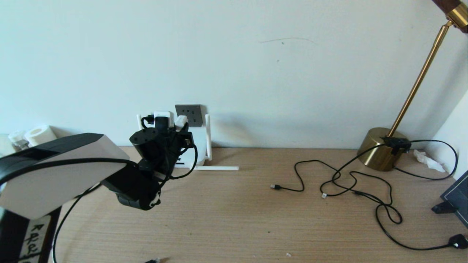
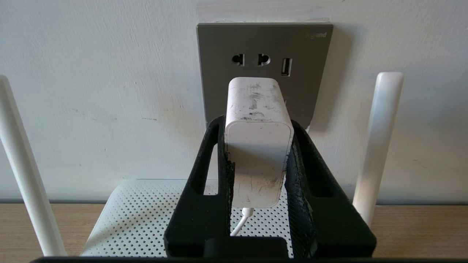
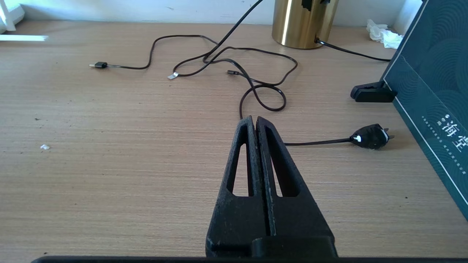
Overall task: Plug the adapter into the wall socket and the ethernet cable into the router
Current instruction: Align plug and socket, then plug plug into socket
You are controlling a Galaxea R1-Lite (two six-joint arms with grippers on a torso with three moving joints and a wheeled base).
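Note:
My left gripper [image 2: 256, 122] is shut on the adapter [image 2: 257, 146], a scuffed white cube with its thin white cord hanging below. The adapter's front end meets the lower half of the dark grey wall socket [image 2: 265, 44]; whether its pins are in I cannot tell. In the head view the adapter [image 1: 181, 120] sits just left of the socket [image 1: 190, 114]. The router [image 2: 146, 215] lies under the gripper, antennas [image 2: 378, 146] upright. A small dark plug [image 1: 153, 260] at the table's front edge looks like the ethernet cable's end. My right gripper [image 3: 255, 118] hovers shut and empty over the table.
A brass lamp base [image 1: 382, 148] stands at the back right, with thin black cords [image 1: 351, 182] looped across the table and a black mains plug [image 3: 371, 136] near a dark blue box [image 3: 431, 109]. One router antenna [image 1: 215, 168] lies flat on the table.

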